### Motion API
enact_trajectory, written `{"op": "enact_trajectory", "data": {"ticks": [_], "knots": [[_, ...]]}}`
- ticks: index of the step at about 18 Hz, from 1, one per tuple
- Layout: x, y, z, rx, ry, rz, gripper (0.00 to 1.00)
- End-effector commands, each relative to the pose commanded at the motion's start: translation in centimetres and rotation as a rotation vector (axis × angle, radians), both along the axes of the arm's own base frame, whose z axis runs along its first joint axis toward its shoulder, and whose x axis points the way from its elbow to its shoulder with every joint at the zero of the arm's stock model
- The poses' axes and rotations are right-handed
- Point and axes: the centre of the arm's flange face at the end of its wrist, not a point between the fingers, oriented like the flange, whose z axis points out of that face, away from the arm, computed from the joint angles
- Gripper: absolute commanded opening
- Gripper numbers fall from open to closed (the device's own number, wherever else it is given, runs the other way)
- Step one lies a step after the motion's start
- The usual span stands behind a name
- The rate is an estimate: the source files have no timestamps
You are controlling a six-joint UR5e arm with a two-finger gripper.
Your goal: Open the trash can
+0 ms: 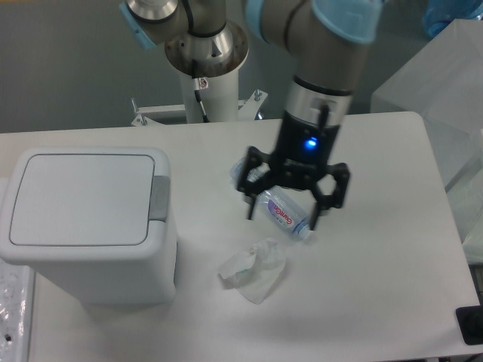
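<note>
The trash can is a large white boxy bin at the left of the table. Its flat lid lies shut, and the grey push-button tab sits on the rim at its right side. My gripper hangs open and empty in the air above the middle of the table, well to the right of the can, with a blue light lit on its body. It stands over a plastic bottle and touches nothing.
A clear plastic bottle lies on the table under the gripper, partly hidden by it. A crumpled clear plastic wrapper lies just in front of it. The robot's white base post stands at the back.
</note>
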Motion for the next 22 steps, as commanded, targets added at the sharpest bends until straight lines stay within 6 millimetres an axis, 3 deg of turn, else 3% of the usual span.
{"op": "enact_trajectory", "data": {"ticks": [3,7,12,22], "knots": [[1.3,-0.2,-0.8,-0.010,-0.010,-0.013,1.00],[3.2,1.7,-0.8,0.009,0.018,-0.061,1.00],[4.2,3.1,-2.5,0.001,0.017,-0.092,1.00],[4.4,3.0,-3.5,-0.012,0.003,-0.092,1.00]]}}
